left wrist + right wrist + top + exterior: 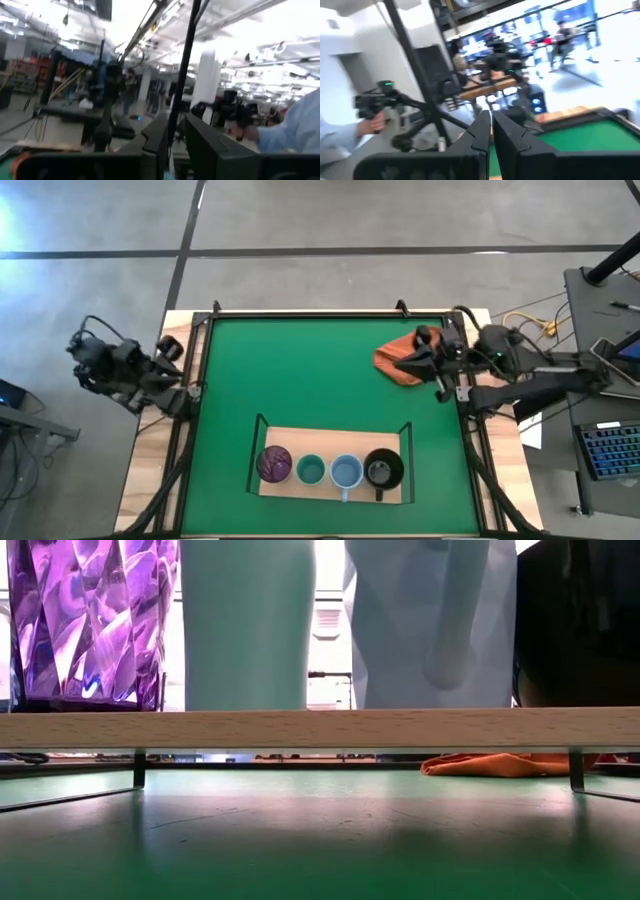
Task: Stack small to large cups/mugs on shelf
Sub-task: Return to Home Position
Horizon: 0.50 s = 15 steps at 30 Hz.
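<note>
The light-wood shelf [330,493] stands on the green mat near the table's front edge; its board [320,728] is raised on thin black uprights. Four vessels stand upright on it in a row: the purple tumbler [274,464] [90,620], the pale teal cup [311,470] [248,620], the light blue mug [346,471] [430,620] and the black mug [384,469] [580,620]. My left gripper [188,390] is at the table's left edge, fingers [155,135] nearly together, empty. My right gripper [405,363] is shut and empty, pointing level over the orange cloth at the right.
The orange-red cloth [395,365] [500,765] lies crumpled on the green mat [300,370] at the far right. A black frame runs along the mat's edges. In the wrist views a person's hand [367,122] holding a device shows in the room beyond the table.
</note>
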{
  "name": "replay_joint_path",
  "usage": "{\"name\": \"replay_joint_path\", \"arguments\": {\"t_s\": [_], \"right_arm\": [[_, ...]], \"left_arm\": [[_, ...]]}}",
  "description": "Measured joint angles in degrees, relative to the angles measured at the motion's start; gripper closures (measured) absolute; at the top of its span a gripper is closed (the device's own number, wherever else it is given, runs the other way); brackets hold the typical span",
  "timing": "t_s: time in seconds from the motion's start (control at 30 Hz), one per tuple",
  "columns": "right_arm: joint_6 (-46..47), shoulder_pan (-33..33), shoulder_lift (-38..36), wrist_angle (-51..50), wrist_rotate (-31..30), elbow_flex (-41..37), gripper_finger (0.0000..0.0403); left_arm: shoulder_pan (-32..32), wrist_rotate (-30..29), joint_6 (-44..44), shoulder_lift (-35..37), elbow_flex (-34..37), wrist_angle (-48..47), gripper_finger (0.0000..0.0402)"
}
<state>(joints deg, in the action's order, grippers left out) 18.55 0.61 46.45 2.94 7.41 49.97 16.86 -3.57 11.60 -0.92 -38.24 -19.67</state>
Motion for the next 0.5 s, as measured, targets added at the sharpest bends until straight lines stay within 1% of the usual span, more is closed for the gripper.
{"name": "replay_joint_path", "arguments": {"t_s": [0.03, 0.1, 0.17, 0.2, 0.27, 0.33, 0.43, 0.5], "right_arm": [[0.02, -0.59, -2.53, -0.13, -0.93, -2.44, 0.039], [0.12, -1.31, -6.7, 2.79, -1.91, -7.42, 0.039], [0.45, -1.32, -10.91, 5.42, -2.08, -13.14, 0.039], [0.69, -1.32, -12.51, 7.42, -2.07, -15.83, 0.039], [1.9, -1.3, -16.26, 11.22, -2.06, -21.66, 0.039], [3.6, -1.3, -20.09, 14.25, -2.86, -27.52, 0.039], [6.62, -1.35, -25.62, 19.16, -5.46, -35.93, 0.039], [7.78, -1.38, -28.62, 22.59, -6.28, -41.0, 0.039]], "left_arm": [[0.0, -0.28, -0.03, -0.93, 0.75, 0.86, 0.035], [-0.03, -1.69, 0.43, -0.96, 0.8, -4.64, 0.035], [-0.03, -2.13, 2.37, -2.61, 1.34, -4.11, 0.035], [0.07, -4.46, 2.72, -3.06, 1.96, -5.07, 0.035], [-0.04, -9.72, 4.75, -3.0, 3.86, -10.2, 0.035], [0.0, -12.25, 6.47, -1.11, 4.94, -9.26, 0.035], [-0.03, -13.05, 9.36, -0.89, 6.41, -11.84, 0.035], [0.0, -11.58, 12.06, -1.03, 7.03, -15.69, 0.035]]}}
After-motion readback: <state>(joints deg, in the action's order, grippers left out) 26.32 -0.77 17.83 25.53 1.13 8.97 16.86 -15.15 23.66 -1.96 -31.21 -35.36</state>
